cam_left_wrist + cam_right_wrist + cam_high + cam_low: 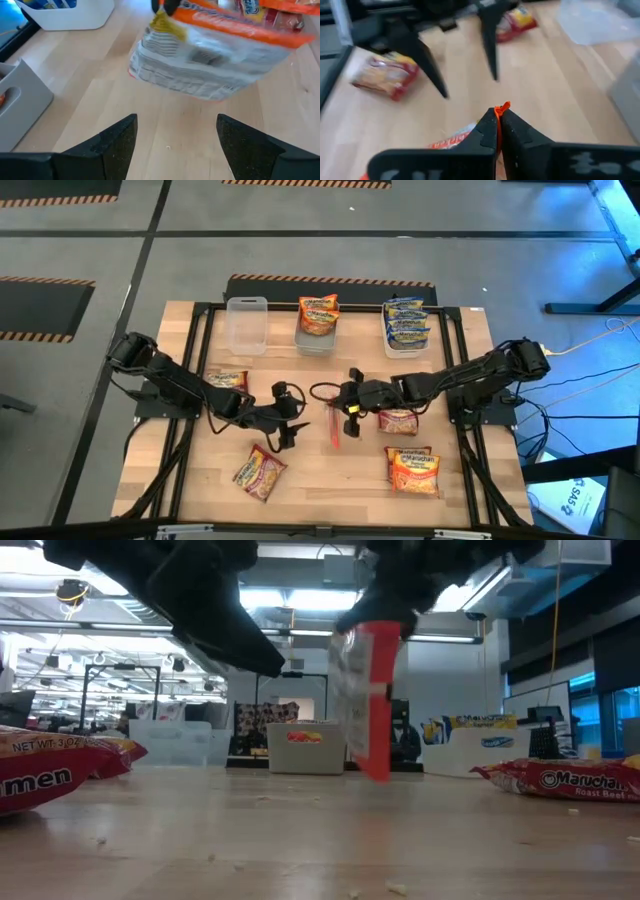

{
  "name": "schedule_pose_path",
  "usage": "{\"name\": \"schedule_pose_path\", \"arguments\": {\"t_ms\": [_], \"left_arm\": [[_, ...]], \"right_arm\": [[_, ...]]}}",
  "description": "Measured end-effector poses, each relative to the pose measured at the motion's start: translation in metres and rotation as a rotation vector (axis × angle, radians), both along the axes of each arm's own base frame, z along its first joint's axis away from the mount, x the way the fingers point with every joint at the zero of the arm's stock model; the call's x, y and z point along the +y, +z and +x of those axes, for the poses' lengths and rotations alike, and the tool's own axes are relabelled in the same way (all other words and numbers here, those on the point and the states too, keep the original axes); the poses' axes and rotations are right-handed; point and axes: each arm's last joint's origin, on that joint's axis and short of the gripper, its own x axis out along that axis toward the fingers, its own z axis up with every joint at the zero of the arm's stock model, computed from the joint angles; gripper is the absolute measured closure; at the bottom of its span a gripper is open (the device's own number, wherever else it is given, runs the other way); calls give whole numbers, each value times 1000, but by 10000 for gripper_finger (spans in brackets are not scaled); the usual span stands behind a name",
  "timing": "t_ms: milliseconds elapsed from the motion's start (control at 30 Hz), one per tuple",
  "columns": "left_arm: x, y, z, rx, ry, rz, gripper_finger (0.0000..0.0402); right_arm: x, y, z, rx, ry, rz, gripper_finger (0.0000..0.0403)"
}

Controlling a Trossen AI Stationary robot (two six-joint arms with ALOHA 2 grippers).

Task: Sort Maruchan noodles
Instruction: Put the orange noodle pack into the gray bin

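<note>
One orange packet (335,430) hangs edge-down from the right gripper (349,412), pinched shut on its top seam, clear of the table (330,480). Open the pinch and let it go. Left gripper (288,423), just beside, is spread wide and empty.

My right gripper (347,418) pinches an orange noodle packet (334,430) mid-table, hanging edge-on. My left gripper (290,427), fingers spread, sits just beside it. Loose packets lie around: one near my left arm (226,380), one at the front left (260,472), two at the front right (412,468). Three tubs (247,326) line the far edge.
</note>
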Motion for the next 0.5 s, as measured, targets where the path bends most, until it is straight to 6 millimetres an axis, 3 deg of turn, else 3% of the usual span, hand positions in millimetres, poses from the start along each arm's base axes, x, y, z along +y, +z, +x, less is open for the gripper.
{"name": "schedule_pose_path", "arguments": {"t_ms": [333, 500], "left_arm": [[-1, -3, -2, 27, 9, -23, 136], [-5, -6, -10, 92, 12, -50, 136]], "right_arm": [[3, -33, 46, 45, -11, 18, 396], [5, -42, 67, 35, -7, 25, 367]]}}
